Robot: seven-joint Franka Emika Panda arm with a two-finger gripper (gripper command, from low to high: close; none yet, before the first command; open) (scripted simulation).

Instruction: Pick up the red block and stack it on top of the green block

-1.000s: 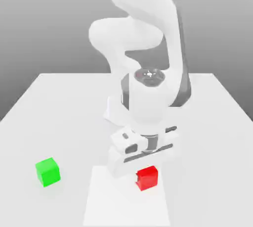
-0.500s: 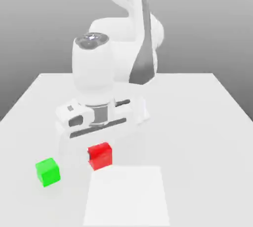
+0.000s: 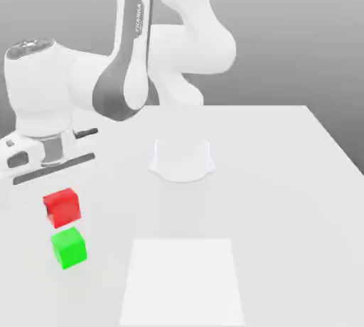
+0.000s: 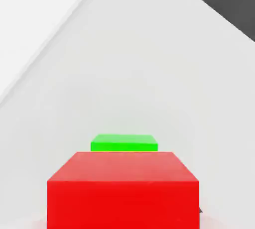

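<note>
One red cube [image 3: 62,207] sits clamped in our end effector [image 3: 61,197], held above the green cube [image 3: 70,248] near the bench's [image 3: 277,212] left edge in the exterior view; we should centre it squarely, lower gently, then release.

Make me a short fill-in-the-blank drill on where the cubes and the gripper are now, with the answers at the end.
The gripper is shut on the cube coloured ____.
The cube waiting to be stacked on, out of the grip, is coloured ____.
In the exterior view, both cubes lie toward the ____ side of the picture.
Missing words: red; green; left.
</note>
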